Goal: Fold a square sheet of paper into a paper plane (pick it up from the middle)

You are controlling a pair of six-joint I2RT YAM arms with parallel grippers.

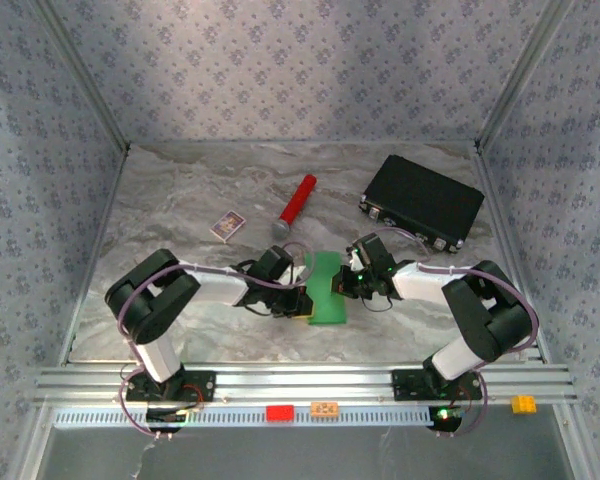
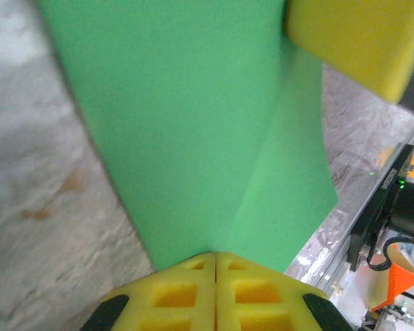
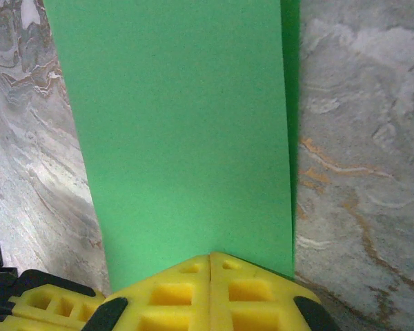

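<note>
Green rectangular sheet of paper (image 1: 327,292), creased, at mid-table betw. both arms, nearer than red cylinder (image 1: 298,205). Pinched on left edge by left gripper (image 2: 216,256), jaws clamped flat on it; opp. edge nipped same way by right gripper (image 3: 211,258).

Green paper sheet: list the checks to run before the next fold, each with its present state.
1. Left gripper shut on the thin bright green paper sheet: ok.
2. Right gripper shut on the same sheet, from the opposite side: ok.
3. Sheet's layers lined up edge to edge: cannot tell. The right wrist view shows a darker strip along one side, which could be a layer or a shadow.
4. Sheet flat: not ok. The left wrist view shows it bent along a slanting line.
5. Red cylinder, small printed card and black rectangular case apart from the sheet: ok.
</note>
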